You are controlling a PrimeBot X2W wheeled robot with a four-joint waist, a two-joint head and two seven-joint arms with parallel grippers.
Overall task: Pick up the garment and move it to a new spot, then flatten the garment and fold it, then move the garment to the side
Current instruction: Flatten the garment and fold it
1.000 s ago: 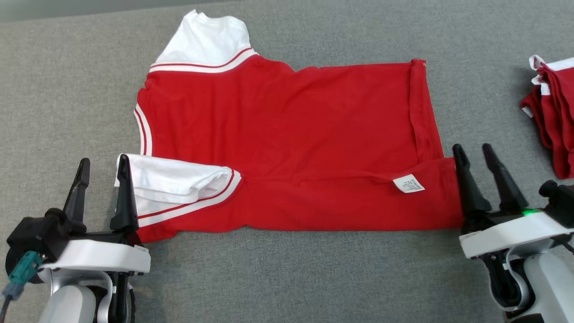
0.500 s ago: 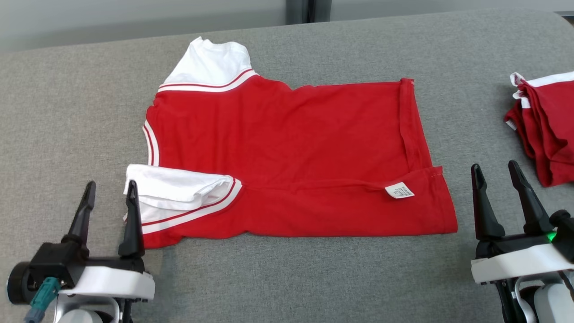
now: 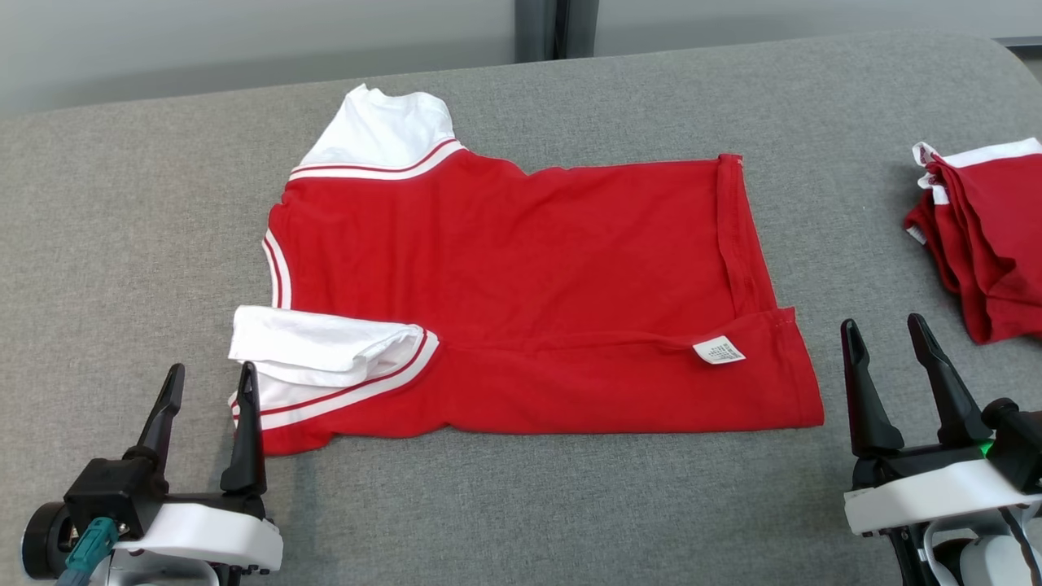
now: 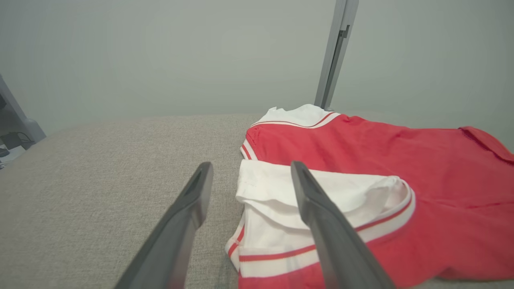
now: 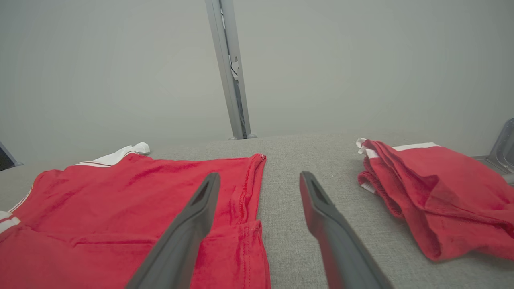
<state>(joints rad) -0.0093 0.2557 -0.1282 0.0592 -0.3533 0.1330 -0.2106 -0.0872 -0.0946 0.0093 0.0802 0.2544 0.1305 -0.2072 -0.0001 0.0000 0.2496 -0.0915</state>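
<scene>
Evidently spread and empty, the left tool (image 3: 211,370) stands beside the white-sleeved end of the red cotton T-shirt (image 3: 521,277) and the right tool (image 3: 884,323) beside its hem, likely bracketing it for another fold. It lies flat on the grey fabric tabletop (image 3: 122,203), near edge already folded inward.

Grey fabric surface (image 3: 122,203), red garment (image 3: 529,268) spread flat, red pile (image 3: 993,236) well apart

Left gripper (image 3: 211,368); right gripper (image 3: 882,321); both agape
</scene>
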